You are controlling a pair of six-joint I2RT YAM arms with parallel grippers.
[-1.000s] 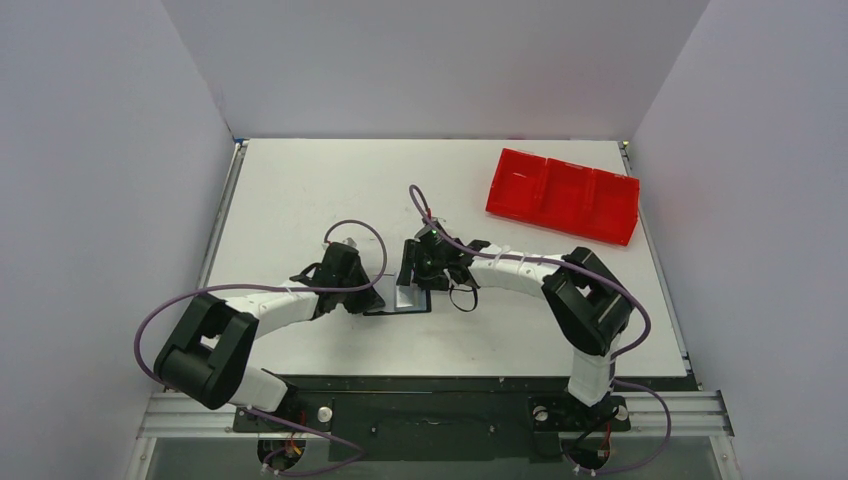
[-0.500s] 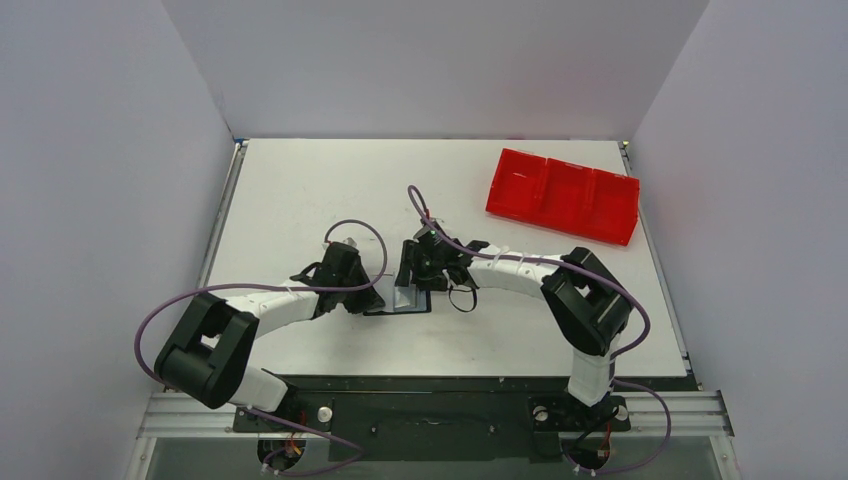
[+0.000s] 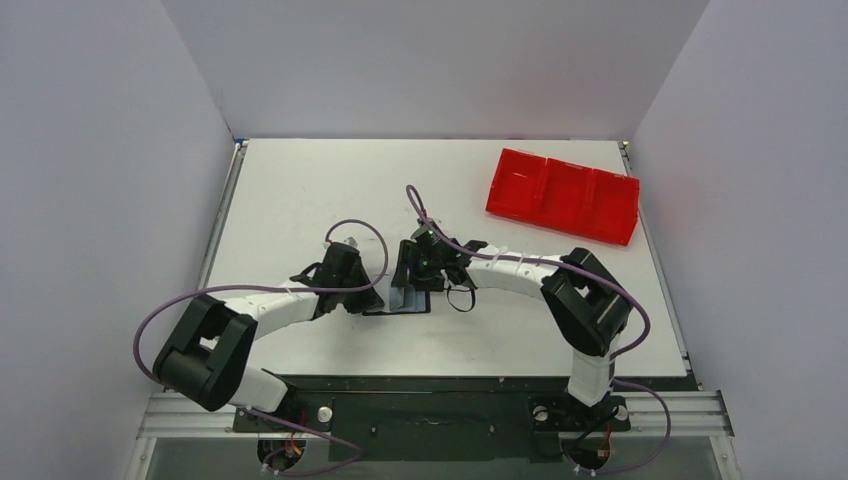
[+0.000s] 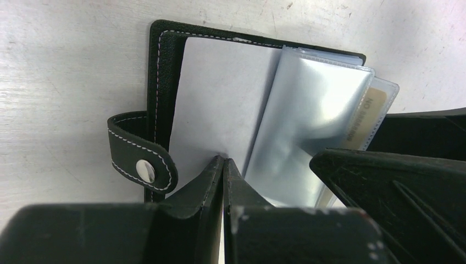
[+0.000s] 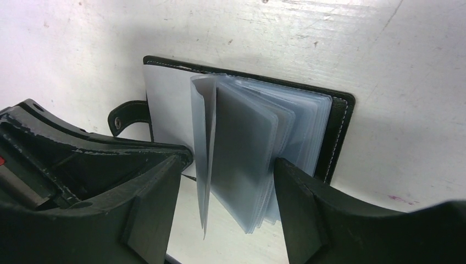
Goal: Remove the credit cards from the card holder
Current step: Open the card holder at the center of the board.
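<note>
Room: plain pale grey walls (image 3: 430,60) close in three sides.
Tabletop (image 3: 290,190): white and scuffed, with a red tray (image 3: 563,196) near the far right corner.
Card holder (image 4: 214,93): lies open mid-tabletop with its clear sleeves (image 5: 247,148) fanned upward and a tan card (image 4: 365,118) inside one.
Left tool (image 4: 223,165): jaws together, tips on the holder's white inner leaf.
Right tool (image 5: 225,168): jaws apart, straddling the sleeves.

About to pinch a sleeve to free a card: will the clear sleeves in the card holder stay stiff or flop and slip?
Probably floppy: the sleeves fan out and one curls loose. Likely slippery too, given their glossy sheen. The card holder looks light, so it may slide unless the left tool pins it.
</note>
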